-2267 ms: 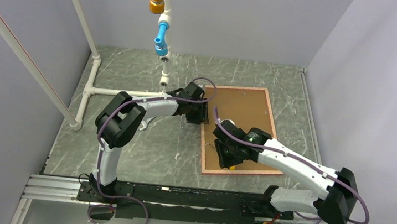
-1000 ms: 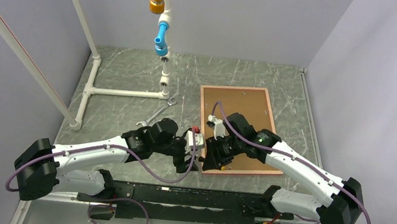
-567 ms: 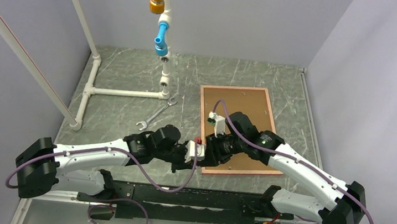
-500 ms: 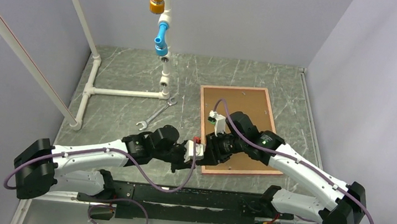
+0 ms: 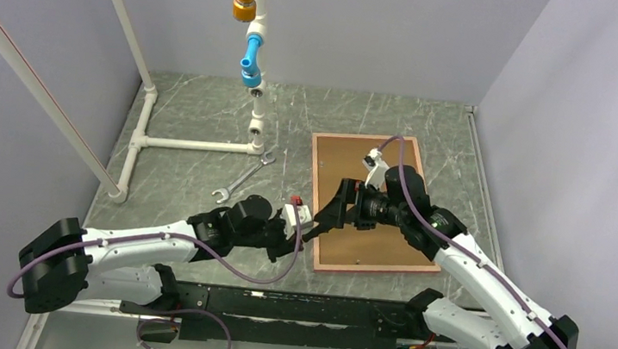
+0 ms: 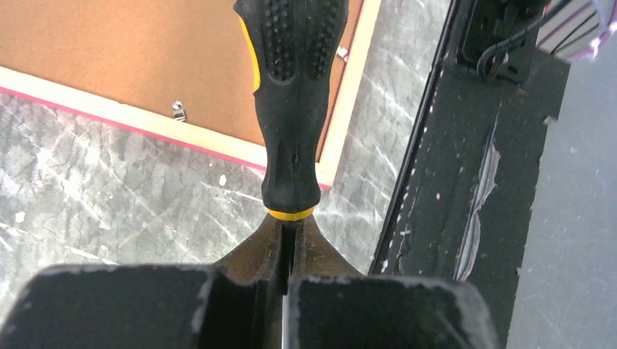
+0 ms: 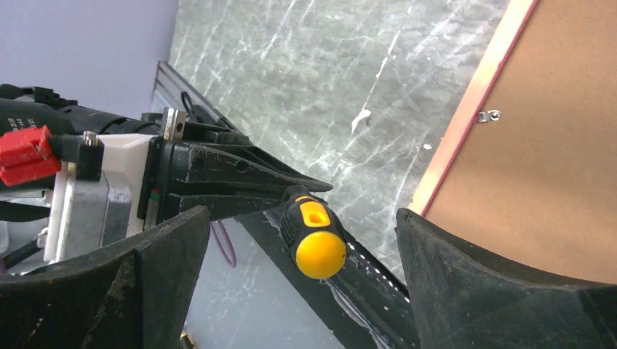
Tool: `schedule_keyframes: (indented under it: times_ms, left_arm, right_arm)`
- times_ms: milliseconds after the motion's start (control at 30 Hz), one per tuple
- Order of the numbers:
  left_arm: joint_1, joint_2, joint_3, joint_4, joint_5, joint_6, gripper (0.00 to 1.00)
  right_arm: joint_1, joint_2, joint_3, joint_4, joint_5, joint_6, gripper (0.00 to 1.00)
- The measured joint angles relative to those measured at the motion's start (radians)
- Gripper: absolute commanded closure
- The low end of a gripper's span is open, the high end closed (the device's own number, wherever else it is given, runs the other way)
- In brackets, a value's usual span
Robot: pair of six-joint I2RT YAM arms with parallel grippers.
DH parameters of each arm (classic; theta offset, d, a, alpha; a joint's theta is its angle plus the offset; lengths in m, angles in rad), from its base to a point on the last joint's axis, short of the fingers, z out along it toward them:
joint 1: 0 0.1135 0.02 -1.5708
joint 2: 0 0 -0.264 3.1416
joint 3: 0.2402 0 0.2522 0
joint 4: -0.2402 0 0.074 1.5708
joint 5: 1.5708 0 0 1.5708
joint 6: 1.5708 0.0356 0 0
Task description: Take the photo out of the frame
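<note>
Right gripper (image 5: pixel 336 209) has released the screwdriver (image 6: pixel 295 109) and pulled back from it, its jaws now spread wide and holding nothing. Nearest the base rail (image 5: pixel 275 303), the left gripper (image 6: pixel 284 240) is clamped tight on the screwdriver just below its black-and-yellow handle. The handle reaches out over the near-left corner of the frame (image 5: pixel 314 171). The frame lies flat on the table (image 5: pixel 190 205), face down, with its brown backing board (image 5: pixel 368 241) uppermost and the photo hidden beneath. The right gripper hovers above the frame's left edge, facing the handle's end. Farther left lie a wrench (image 5: pixel 240 180) and a white pipe structure (image 5: pixel 196 143).
</note>
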Motion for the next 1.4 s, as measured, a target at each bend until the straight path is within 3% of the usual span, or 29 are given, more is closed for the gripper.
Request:
schedule_keyframes:
  times_ms: [233, 433, 533, 667, 767, 867, 933, 1000, 1100, 1133, 1233, 1400]
  left_arm:
    - [0.0, 0.021, 0.0, 0.103, -0.06, -0.125, 1.0]
    - [0.003, 0.108, 0.0, 0.22, -0.049, -0.225, 1.0]
    - [0.006, 0.144, -0.001, 0.279, -0.025, -0.265, 1.0]
    - [0.018, 0.153, -0.019, 0.352, 0.008, -0.311, 1.0]
    - [0.026, 0.163, -0.021, 0.39, 0.027, -0.334, 1.0]
    - [0.036, 0.165, -0.024, 0.414, 0.039, -0.356, 1.0]
    - [0.044, 0.169, -0.031, 0.423, 0.047, -0.373, 1.0]
    - [0.048, 0.175, -0.033, 0.423, 0.052, -0.385, 0.91]
    - [0.062, 0.188, -0.033, 0.423, 0.058, -0.413, 0.6]
    - [0.069, 0.193, -0.033, 0.43, 0.063, -0.428, 0.55]
    - [0.109, 0.196, -0.039, 0.464, 0.073, -0.489, 0.5]
    - [0.202, 0.202, -0.069, 0.479, 0.062, -0.599, 0.51]
  right_arm:
    - [0.003, -0.024, -0.126, 0.158, -0.016, 0.097, 0.04]
    - [0.013, -0.035, -0.232, 0.27, -0.031, 0.168, 0.19]
    - [0.018, -0.047, -0.233, 0.314, -0.031, 0.168, 0.34]
    - [0.018, -0.05, -0.233, 0.344, -0.031, 0.166, 0.38]
    - [0.018, -0.049, -0.233, 0.366, -0.03, 0.164, 0.65]
    - [0.014, -0.036, -0.235, 0.376, -0.015, 0.16, 0.76]
    - [0.014, -0.023, -0.238, 0.388, -0.011, 0.156, 0.98]
    - [0.015, -0.008, -0.24, 0.397, -0.012, 0.155, 1.0]
    - [0.016, 0.013, -0.238, 0.395, 0.008, 0.143, 1.0]
    - [0.018, 0.019, -0.232, 0.381, 0.026, 0.132, 1.0]
    - [0.023, 0.057, -0.171, 0.267, 0.125, 0.084, 1.0]
    - [0.008, 0.177, 0.024, 0.089, 0.29, -0.018, 1.0]
